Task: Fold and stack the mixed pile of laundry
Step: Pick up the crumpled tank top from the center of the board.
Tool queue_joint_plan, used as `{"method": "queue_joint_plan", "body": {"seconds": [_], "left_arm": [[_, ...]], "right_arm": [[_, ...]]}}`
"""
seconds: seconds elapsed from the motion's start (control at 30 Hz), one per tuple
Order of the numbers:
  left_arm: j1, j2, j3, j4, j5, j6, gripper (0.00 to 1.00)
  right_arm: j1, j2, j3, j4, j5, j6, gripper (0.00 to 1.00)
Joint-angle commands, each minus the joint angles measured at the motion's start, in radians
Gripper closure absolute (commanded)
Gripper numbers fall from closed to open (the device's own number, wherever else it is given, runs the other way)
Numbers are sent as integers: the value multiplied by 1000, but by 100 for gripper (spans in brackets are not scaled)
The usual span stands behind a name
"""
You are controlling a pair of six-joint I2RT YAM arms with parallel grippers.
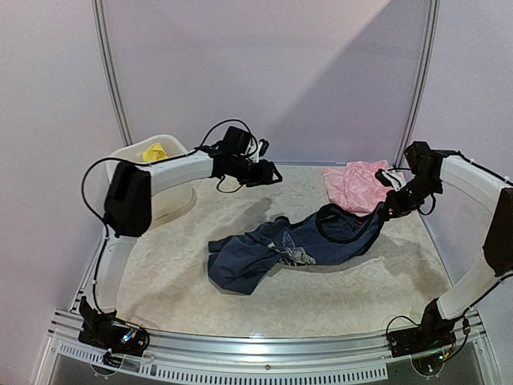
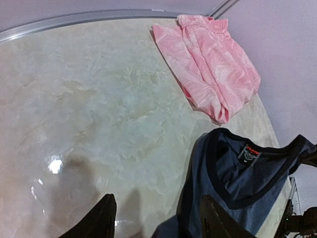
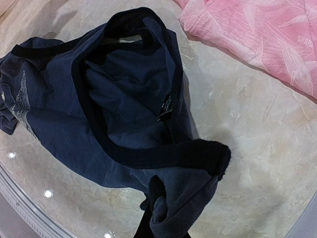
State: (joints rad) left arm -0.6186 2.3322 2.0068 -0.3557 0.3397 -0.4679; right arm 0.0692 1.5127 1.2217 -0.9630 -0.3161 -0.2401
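My right pincer pinches a strap of the navy top, which lies crumpled in the middle of the counter. My left pincer is spread wide, holding nothing. The pink piece lies near, farther back.

The sleeveless top lay across the middle of the table, neck end to the right. The ruffled piece lay just behind that end, at the far right. The tub stood far left, a crumpled garment in it.
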Motion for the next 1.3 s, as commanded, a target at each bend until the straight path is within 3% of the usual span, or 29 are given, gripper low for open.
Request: {"method": "queue_joint_plan", "body": {"seconds": [0.0,0.1,0.33,0.57,0.8,0.97,1.27], "left_arm": [[-50,242,306,-93,-4,-24,41],[-73,380,436,-55,-9,-81,38],[-148,503,519,36,-40,-121,32],[-191,576,548,81,-25,-164,36],[-194,628,594,118,-18,-213,49],[-198,663,636,130,28,-236,52],[-196,659,615,194,105,-278,85]], "right_arm": [[-9,43,-6,-1,-26,5,100],[-10,58,-10,-4,-52,0,100],[-11,57,-50,14,-82,-2,100],[-11,45,-56,16,-102,-2,99],[-11,35,-59,22,-106,2,99],[-11,32,-55,20,-102,2,99],[-11,41,-45,22,-97,7,99]]}}
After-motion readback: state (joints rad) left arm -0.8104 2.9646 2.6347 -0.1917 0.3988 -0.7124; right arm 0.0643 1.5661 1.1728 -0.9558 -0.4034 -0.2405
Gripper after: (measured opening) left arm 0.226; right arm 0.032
